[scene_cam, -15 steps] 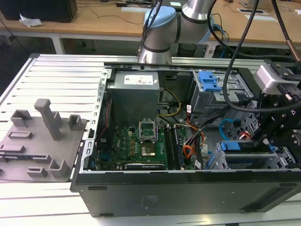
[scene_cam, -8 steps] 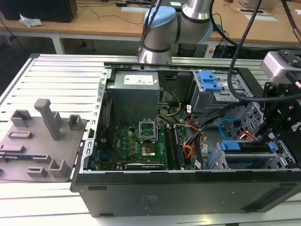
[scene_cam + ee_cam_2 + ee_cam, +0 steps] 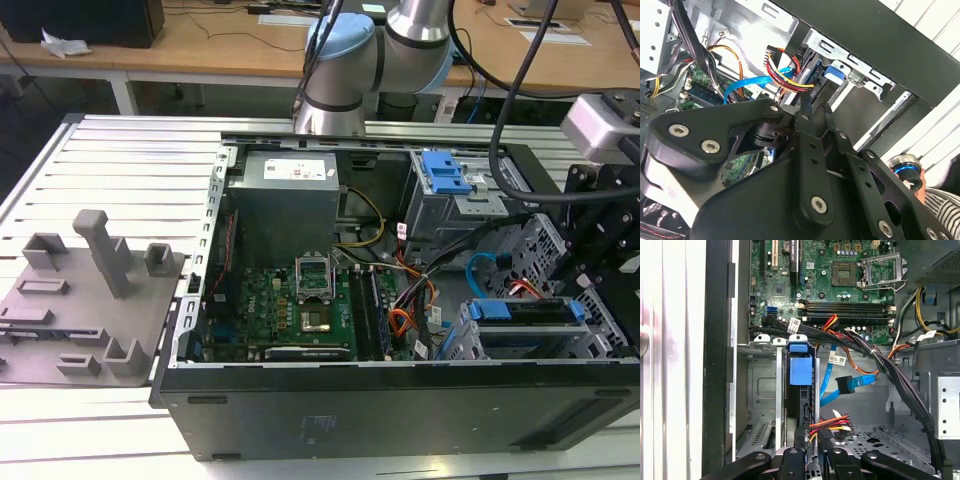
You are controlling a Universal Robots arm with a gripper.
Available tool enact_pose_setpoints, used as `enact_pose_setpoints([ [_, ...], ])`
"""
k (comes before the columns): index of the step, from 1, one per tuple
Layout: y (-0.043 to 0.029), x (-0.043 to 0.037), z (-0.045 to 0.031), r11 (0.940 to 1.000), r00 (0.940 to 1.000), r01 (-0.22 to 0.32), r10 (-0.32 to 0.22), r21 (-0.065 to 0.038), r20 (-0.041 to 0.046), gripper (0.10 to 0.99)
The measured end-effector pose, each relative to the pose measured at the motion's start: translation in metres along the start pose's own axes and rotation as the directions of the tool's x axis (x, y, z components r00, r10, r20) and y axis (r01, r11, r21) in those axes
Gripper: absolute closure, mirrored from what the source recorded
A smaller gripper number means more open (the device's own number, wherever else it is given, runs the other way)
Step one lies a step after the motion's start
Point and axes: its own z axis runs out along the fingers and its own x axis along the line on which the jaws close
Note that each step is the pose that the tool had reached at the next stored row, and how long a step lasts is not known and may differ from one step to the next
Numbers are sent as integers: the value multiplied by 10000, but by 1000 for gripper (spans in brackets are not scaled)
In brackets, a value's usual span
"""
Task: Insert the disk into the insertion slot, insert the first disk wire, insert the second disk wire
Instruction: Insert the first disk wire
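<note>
disk (image 3: 800, 371) sits lengthwise in the insertion slot (image 3: 760, 385), straight ahead of the tool (image 3: 812, 445), whose part-open jaws seem about to pinch the first disk wire (image 3: 832, 426).

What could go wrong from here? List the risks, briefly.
1. The gripper sits at the wire bundle beside the disk. A skewed plug could jam or bend at the connector.
2. The blue cable loops close by and might snag.
3. The black harness crosses the bay, where the arm could catch it.
</note>
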Motion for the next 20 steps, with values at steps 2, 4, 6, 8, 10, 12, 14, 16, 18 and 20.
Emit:
enact_pose_setpoints([
  [2,0,0,0,10000,10000,0,0,0,3,851],
  [4,0,0,0,10000,10000,0,0,0,7,980],
  [6,0,0,0,10000,10000,0,0,0,11,980],
  [8,0,0,0,10000,10000,0,0,1,13,980],
  [10,1,0,0,10000,10000,1,-1,0,14,980],
  [12,12,1,0,10000,10000,0,0,0,14,980],
  [14,26,1,1,10000,10000,1,-1,0,15,980],
  [16,38,1,2,10000,10000,0,0,0,14,980],
  [18,54,1,2,10000,10000,1,-1,0,14,980],
  [20,77,2,3,10000,10000,1,-1,0,14,980],
])
